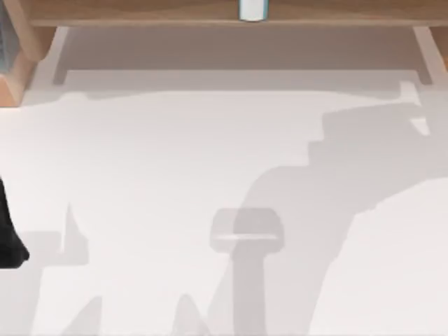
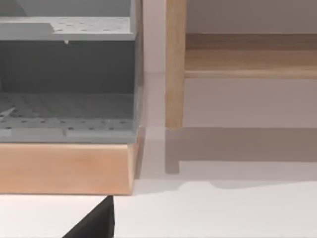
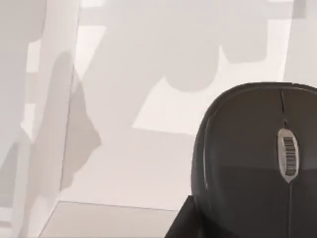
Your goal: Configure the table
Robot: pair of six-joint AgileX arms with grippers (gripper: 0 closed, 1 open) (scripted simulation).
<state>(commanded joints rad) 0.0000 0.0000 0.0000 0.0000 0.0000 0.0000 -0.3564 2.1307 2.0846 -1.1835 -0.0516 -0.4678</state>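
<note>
From above, the white worktop fills nearly the whole view, crossed by grey shadows. A light-brown wooden ledge runs along its far edge, with a small white cylinder on it. A dark shape sits at the left edge.

The left wrist view shows a grey perforated rack on a wooden base, beside a ledge post.

The right wrist view shows a black computer mouse close up above the worktop. I cannot tell the state of either pincer.

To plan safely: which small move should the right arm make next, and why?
Likely ease the right arm down toward the table: the black mouse is close under its wrist camera, bare white surface beyond. The left arm is at the left edge.
</note>
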